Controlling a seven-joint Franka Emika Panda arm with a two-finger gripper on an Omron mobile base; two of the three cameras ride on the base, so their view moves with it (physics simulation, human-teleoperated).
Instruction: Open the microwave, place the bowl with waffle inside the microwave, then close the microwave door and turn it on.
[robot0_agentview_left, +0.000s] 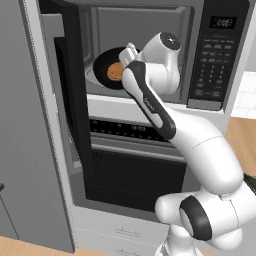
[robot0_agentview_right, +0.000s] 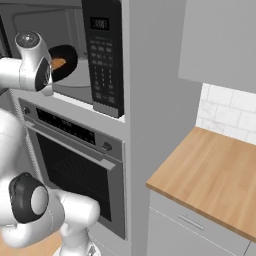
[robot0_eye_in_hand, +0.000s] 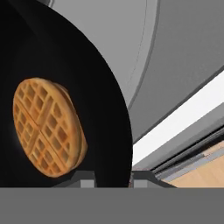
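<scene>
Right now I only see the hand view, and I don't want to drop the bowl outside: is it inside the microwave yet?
Observer: In the left base view, the bowl with waffle sits within the microwave cavity, tilted steeply, with the hand gripping its rim.
Operator: Is the door out of the way?
Observer: Yes, the microwave door stands swung wide to the left.
Operator: Anything below?
Observer: The oven is directly under it, with its door closed.
</scene>
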